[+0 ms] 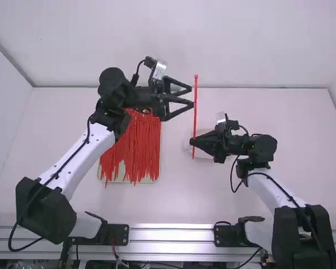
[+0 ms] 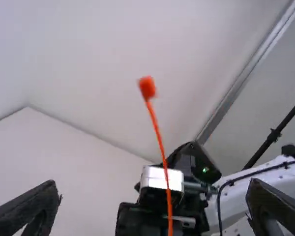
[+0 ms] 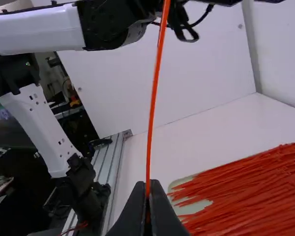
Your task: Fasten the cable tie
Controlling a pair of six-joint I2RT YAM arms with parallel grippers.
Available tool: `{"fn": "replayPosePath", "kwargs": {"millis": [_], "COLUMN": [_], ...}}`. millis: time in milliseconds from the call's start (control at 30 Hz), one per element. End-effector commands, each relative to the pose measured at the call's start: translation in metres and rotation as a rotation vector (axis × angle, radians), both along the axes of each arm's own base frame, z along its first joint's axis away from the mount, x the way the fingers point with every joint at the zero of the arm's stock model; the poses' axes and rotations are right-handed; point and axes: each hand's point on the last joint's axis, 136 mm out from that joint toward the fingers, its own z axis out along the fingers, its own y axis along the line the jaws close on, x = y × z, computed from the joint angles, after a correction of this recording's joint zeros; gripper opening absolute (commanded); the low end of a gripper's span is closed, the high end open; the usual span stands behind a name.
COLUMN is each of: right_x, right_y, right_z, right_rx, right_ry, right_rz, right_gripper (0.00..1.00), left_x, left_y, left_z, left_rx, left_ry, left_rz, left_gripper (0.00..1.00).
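While right jaws pinch its base, thin red cable tie upright, left jaws spread.

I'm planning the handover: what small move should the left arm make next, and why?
Probably ease the left gripper back, still open, away from the cable tie. It is open right beside the upright tie, which the right gripper pinches near its lower end.
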Motion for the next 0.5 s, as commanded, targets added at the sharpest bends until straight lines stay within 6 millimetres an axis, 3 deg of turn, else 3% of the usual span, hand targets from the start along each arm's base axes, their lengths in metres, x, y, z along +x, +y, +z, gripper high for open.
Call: {"fn": "replayPosePath", "kwargs": {"millis": [0, 67, 233, 467], "right_x": [0.002, 0.006, 0.011, 0.014], "right_y": [-0.008, -0.015, -0.025, -0.031], "right_z": [0.001, 0.000, 0.000, -0.005], "right_rx": [-0.001, -0.004, -0.008, -0.008], "right_ry": [0.010, 0.011, 0.028, 0.042], "right_rz": [-0.023, -0.047, -0.073, -0.099], "right_gripper": [0.00, 0.00, 0.00, 0.00], "left_x": [0.010, 0.022, 0.031, 0.038], "left_y": [0.012, 0.022, 0.035, 0.039], "left_z": [-0.004, -0.011, -0.020, -0.029], "left_rx": [0.014, 0.028, 0.047, 0.064], "left_ry": [-0.058, 0.007, 0.060, 0.104], "left_rz": [0.047, 0.093, 0.121, 0.156], "left_gripper": [0.99, 0.99, 0.99, 0.99]}}
